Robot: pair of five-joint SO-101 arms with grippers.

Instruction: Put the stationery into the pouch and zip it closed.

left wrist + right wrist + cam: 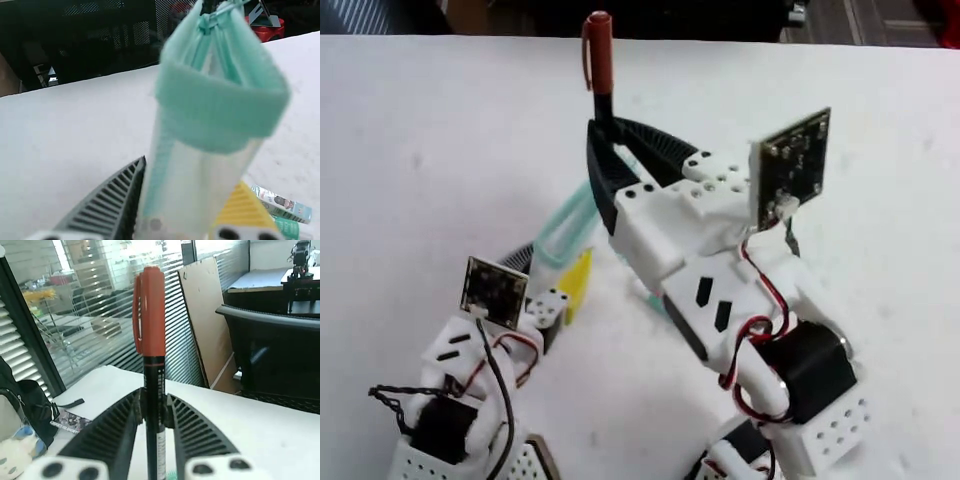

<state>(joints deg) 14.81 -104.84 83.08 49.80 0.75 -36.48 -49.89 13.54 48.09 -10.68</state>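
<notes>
Our left end effector [192, 175] clamps the pouch [220, 105] over the tabletop [75, 125], likely steadying it, while our right end effector [152, 400] pinches the pen [150, 315] upright, seemingly for insertion.

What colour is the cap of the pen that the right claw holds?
The pen cap is red, clearest in the right wrist view.

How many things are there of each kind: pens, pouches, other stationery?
Pen: 1
Pouch: 1
Packet on the table: 1
Green tube on the table: 1
Total: 4
</notes>
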